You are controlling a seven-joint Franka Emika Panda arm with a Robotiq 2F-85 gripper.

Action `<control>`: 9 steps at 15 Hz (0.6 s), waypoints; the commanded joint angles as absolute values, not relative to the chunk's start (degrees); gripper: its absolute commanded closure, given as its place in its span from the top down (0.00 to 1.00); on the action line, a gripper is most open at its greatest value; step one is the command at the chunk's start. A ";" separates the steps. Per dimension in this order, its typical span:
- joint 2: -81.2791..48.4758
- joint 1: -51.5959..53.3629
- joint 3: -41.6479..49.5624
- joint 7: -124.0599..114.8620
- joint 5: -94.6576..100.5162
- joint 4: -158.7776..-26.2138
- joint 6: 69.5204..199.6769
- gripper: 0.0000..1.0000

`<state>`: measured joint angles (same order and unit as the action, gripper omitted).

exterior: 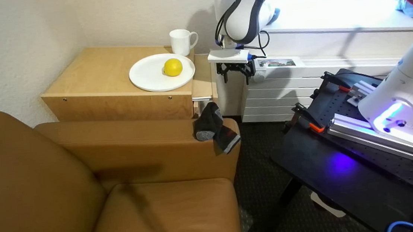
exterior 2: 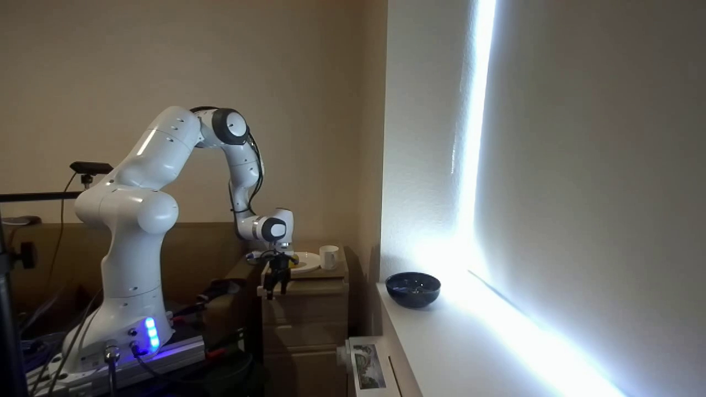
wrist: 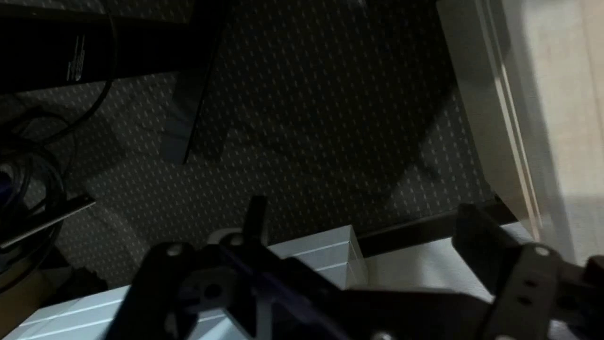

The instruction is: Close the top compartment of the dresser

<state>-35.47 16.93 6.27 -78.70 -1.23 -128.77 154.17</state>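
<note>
The dresser (exterior: 112,68) is a low light tan wood cabinet beside the sofa arm; it also shows in an exterior view (exterior 2: 306,331). Its top compartment (exterior: 201,73) is partly pulled out toward the radiator side, with its thin front panel (exterior: 214,87) standing away from the dresser body. In the wrist view the compartment (wrist: 566,85) shows at the right edge. My gripper (exterior: 237,78) is open and empty, pointing down in front of the front panel and apart from it. Its spread fingers show low in the wrist view (wrist: 363,212), with nothing between them.
A white plate (exterior: 151,79) with a yellow lemon (exterior: 173,67) and a white mug (exterior: 180,42) stand on the dresser top. A dark sock (exterior: 209,121) lies on the brown sofa's arm (exterior: 137,137). A white radiator (exterior: 272,99) stands near the gripper. A dark bowl (exterior 2: 413,289) sits on the windowsill.
</note>
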 commanded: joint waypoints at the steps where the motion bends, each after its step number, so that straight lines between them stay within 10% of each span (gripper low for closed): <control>1: -35.51 16.15 5.71 -78.02 -1.99 -128.38 154.00 1.00; 9: -44.23 14.71 4.25 -84.98 -9.56 -121.67 161.09 1.00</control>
